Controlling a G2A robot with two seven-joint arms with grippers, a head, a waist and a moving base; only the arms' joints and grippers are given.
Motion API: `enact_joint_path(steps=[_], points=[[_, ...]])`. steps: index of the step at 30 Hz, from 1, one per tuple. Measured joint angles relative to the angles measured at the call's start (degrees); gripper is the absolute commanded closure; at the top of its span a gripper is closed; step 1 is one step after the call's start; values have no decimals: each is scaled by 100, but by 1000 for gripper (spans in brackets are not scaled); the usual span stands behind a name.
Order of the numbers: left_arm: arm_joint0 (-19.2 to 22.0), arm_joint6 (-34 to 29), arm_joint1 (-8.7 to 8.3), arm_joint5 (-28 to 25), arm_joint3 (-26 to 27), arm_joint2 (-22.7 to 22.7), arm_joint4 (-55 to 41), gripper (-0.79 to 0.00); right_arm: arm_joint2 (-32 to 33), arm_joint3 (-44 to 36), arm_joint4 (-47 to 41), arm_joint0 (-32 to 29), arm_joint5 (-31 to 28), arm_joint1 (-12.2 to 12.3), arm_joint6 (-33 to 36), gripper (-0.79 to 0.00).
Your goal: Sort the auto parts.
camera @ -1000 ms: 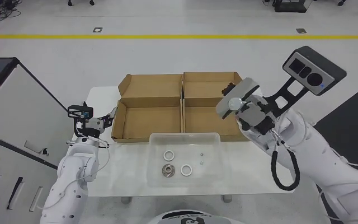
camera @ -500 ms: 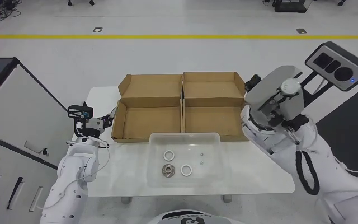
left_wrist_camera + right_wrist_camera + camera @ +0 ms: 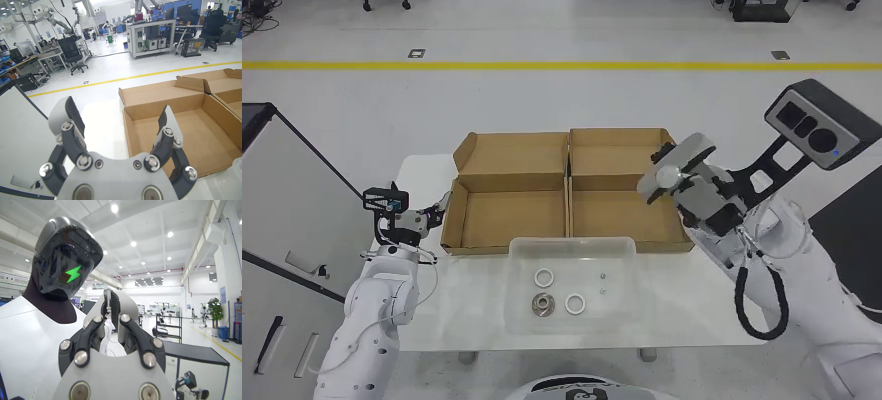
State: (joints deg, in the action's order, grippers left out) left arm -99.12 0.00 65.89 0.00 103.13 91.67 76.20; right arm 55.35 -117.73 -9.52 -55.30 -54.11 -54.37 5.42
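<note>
The left jaws stand wide open with nothing between them, above the left edge of the desk [image 3: 457, 300] just left of the left box [image 3: 170, 132], which is open and bare inside. The right jaws are closed on a thin threaded bolt [image 3: 108, 299], pinched between the ribbed pads and running along them. The right arm [image 3: 722, 215] is raised over the right end of the right box [image 3: 617, 215], with the jaws turned up away from the desk. The two cardboard boxes sit side by side, touching, at the far side of the desk with their flaps folded back. Just near of them, at the middle of the desk, stands a clear tray [image 3: 572, 242]. In it lie a white ring [image 3: 543, 277] on the left, a second white ring [image 3: 576, 303] nearer, a round metal part [image 3: 541, 304] just left of that second ring, and two small bits [image 3: 600, 270] towards the right, too small to make out.
</note>
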Motion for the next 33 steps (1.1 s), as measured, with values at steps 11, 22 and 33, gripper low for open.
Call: enact_joint_path(steps=[11, 22, 33], points=[[0, 0, 0, 0, 0, 0, 0, -785, 275, -130, -490, -215, -144, -54, 260, 0], [0, 0, 0, 0, 0, 0, 0, -785, 375, -141, -502, -347, -346, -153, 122, 0], [0, 0, 0, 0, 0, 0, 0, -785, 374, -141, -503, -347, -343, -153, 122, 0]])
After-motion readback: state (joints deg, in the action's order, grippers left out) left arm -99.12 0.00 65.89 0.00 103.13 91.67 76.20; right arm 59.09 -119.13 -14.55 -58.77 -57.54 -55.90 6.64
